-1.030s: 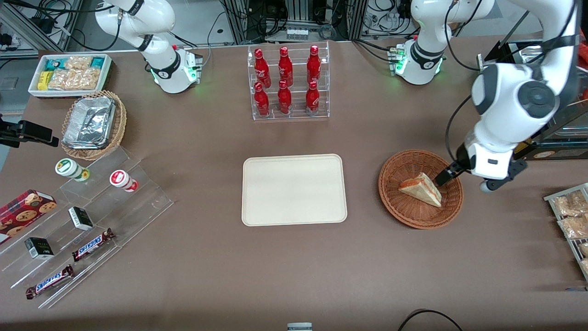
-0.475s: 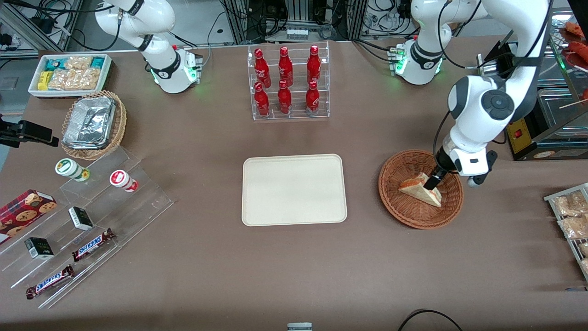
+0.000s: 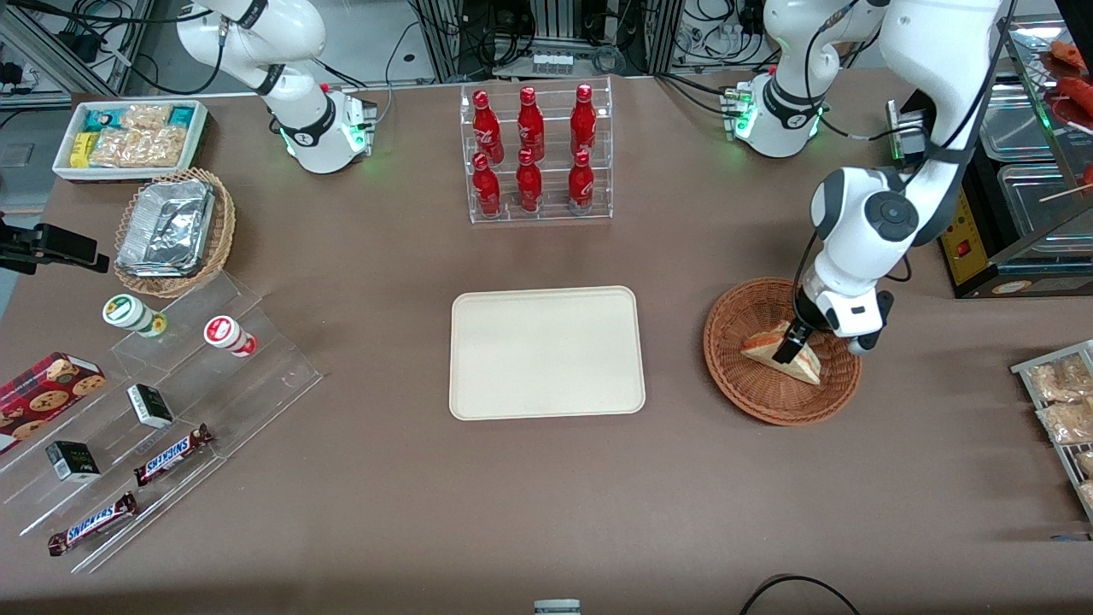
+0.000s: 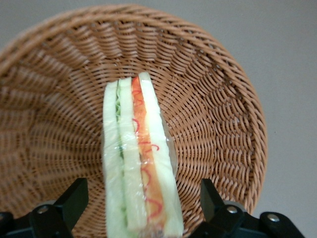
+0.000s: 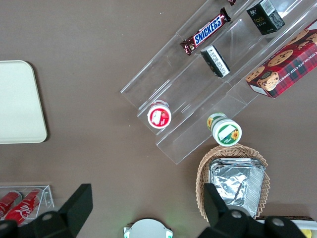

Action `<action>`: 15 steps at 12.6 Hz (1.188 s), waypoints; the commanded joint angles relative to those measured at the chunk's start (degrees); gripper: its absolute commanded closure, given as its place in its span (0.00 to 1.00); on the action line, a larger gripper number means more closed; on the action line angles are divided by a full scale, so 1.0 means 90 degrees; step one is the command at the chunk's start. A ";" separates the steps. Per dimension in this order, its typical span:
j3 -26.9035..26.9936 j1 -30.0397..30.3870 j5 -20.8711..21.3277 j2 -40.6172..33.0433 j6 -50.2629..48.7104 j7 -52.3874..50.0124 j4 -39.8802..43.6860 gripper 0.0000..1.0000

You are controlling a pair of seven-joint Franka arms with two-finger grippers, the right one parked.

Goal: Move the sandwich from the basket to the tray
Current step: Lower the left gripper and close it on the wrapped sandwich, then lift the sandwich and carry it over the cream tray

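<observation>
Nearest the front camera we see bare brown counter (image 3: 529, 504), and on it, a little farther off, the flat cream-beige rectangular tray (image 3: 546, 353) with rounded corners and a low rim. Beside the tray, toward the working arm's end of the counter and apart from it, sits the round reddish-brown woven wicker basket (image 3: 780, 350). In the basket lies the triangular white-bread sandwich (image 3: 781, 352) in clear wrap; in the left wrist view the sandwich (image 4: 139, 163) stands on edge, showing a red-orange layer and a green layer between the bread. The left arm's claw (image 3: 786, 346) is coming down above the basket and the sandwich. In the wrist view its black fingers (image 4: 73, 201) are spread wide, one on each side of the sandwich and clear of the wrap, with wicker (image 4: 213, 124) showing in both gaps. Farther from the camera a clear acrylic rack of red bottles (image 3: 536, 154) stands upright.
</observation>
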 commanded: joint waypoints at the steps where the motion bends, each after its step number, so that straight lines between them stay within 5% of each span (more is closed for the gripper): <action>1: -0.0081 -0.0032 0.0002 0.0269 0.0355 -0.0264 0.0074 0.17; 3: -0.0081 -0.0022 0.0012 0.0240 0.0326 -0.0206 0.0084 0.93; 4: -0.0081 -0.0022 0.0041 0.0172 0.0278 -0.0166 0.0074 1.00; 9: -0.0110 -0.0041 0.0645 -0.0775 -0.2244 -0.0098 0.0832 1.00; 12: -0.0354 -0.0693 0.0696 -0.0290 -0.5164 -0.0039 0.3356 1.00; 15: -0.0364 -0.1358 0.0755 0.0307 -0.6108 0.0964 0.4730 1.00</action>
